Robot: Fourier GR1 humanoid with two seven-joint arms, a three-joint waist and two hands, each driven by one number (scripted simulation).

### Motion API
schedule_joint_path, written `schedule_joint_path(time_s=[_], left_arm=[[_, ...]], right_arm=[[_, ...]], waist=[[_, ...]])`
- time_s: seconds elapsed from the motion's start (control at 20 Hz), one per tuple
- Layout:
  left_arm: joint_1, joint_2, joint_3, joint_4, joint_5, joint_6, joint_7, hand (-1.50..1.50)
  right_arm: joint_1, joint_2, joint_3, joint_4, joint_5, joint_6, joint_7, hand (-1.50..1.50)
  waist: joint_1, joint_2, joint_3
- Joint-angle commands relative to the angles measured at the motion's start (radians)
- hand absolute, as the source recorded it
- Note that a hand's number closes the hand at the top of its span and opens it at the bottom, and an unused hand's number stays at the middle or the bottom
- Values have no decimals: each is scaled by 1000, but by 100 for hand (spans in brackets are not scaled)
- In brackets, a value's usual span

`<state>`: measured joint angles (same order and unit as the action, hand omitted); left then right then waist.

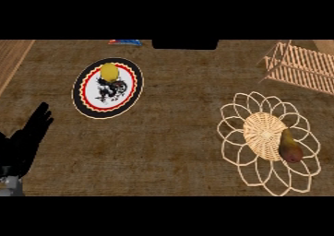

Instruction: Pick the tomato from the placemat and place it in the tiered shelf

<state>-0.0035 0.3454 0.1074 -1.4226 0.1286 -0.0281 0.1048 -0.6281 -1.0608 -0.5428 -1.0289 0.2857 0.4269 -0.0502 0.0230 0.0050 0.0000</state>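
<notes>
L hand rests open, lower left. Target, a pear-shaped fruit, sits on woven placemat, right of ctr. Risk: yellow fruit on plate, upper left, gets picked instead.

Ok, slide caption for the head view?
Left hand rests open at lower left; brownish fruit on woven placemat, wooden shelf beyond it.

The coarse brown counter top lies in dim, even, warm light. The round yellow fruit on the black-rimmed round plate is a bright spot (palest at its top). The pale woven wicker placemat glows softly; the brown-red pear-shaped fruit darkens along its lower right side.
</notes>
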Motion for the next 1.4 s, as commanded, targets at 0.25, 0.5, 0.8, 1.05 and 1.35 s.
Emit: schedule_joint_path(time_s=[0.25, 0.5, 0.8, 1.05, 1.35], left_arm=[[-10, -39, -6, 50, -35, 2, -45, 0], [-55, -3, 25, 15, -4, -18, 33, 0], [-41, -37, 4, 3, -31, 0, 8, 0], [-9, -19, 13, 26, -23, -47, -38, 0], [-12, -55, 2, 52, -44, -23, -64, 0]], right_arm=[[-205, -22, 151, 310, 163, -136, -113, 150], [-312, 36, 175, 477, 210, -218, -141, 150], [-317, 20, 167, 647, 244, -270, -276, 150], [-393, 44, 140, 734, 244, -338, -159, -150], [-389, 79, 176, 772, 295, -403, -270, -150]], waist=[[6, 3, 0], [15, 7, 1], [21, 11, 3], [27, 12, 2], [28, 14, 3]])
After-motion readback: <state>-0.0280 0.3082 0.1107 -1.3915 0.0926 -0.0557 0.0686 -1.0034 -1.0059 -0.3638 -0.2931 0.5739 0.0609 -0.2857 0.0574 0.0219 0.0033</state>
